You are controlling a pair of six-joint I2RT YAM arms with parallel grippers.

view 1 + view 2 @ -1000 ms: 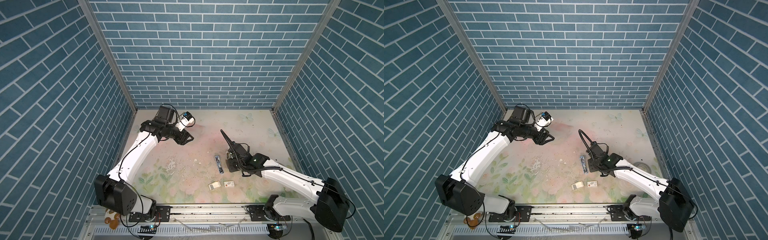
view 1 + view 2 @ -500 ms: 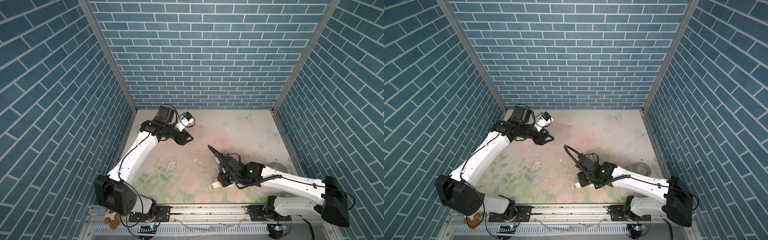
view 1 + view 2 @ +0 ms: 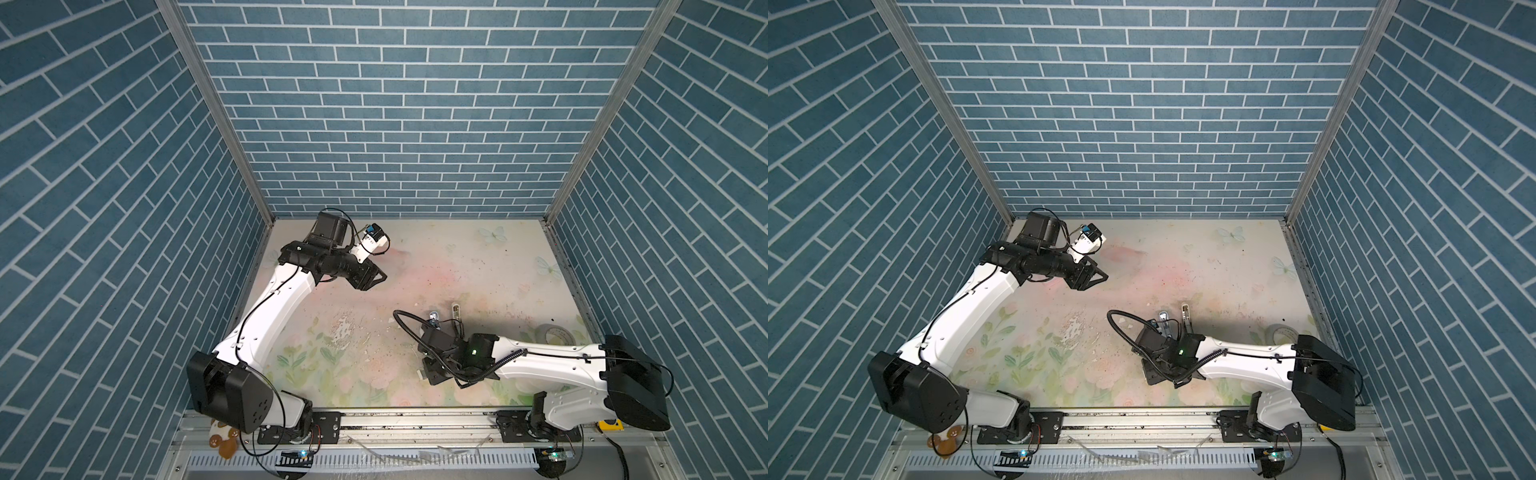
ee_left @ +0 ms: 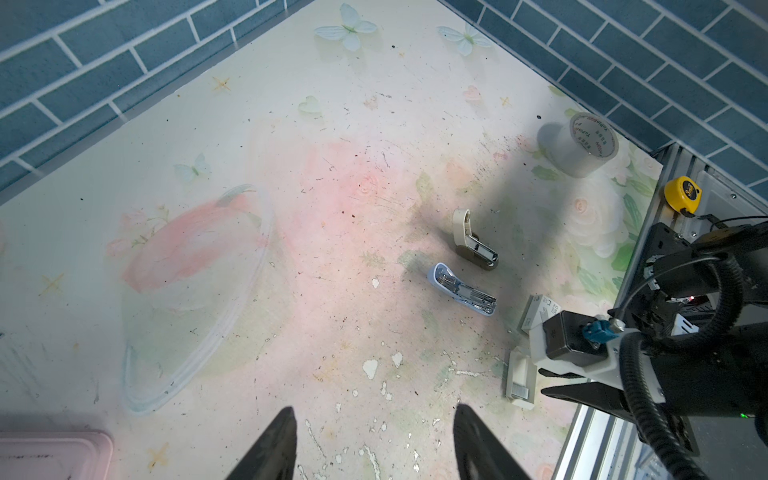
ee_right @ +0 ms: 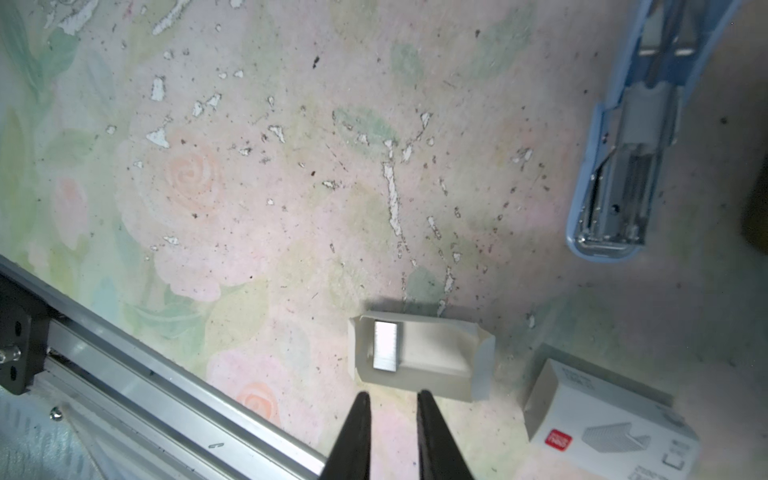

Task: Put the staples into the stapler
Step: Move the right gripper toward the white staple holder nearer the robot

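Near the aluminium rail [image 5: 145, 357] at the front of the desk [image 5: 249, 187], right side: right gripper [image 5: 394, 395] hangs at the white card tray [image 5: 436, 365]. Jaws stand a narrow slot apart with nothing between them. Tips sit at the tray's long wall, roughly in line with the staples [image 5: 386, 345] but not over them. Height above the tray: can't tell from the wrist view.

Staples = one short silvery strip, flat at one end of the tray, against the end wall. Rest of the tray is bare. Red-marked white sleeve [image 5: 602, 428] lies just beside the tray, not touching it.

Blue stapler [image 5: 623, 158] lies on the desk near the tray, top swung open, magazine channel up. Can't tell if the channel is empty. Cream stapler [image 4: 473, 245] sits just beyond it, also hinged open. Blue is nearer, so my guess is that's the target.

Left gripper [image 4: 374, 409] is well away at back-left, raised, jaws spread wide, holding nothing.

Step in hand, as I read it: reach for the strip. Pick not made, load not started.

Next move needs:
- Tips go past the tray wall and down, one either side of the strip's narrow width, then pinch.
- Little margin: a tip on the wall would likely shove or tip the light card tray.
- Strip looks thin and slick, so a skewed pinch could make it skid or snap.
- Then legs-down into the blue channel, aligned lengthwise. Left arm may have to steady the stapler.
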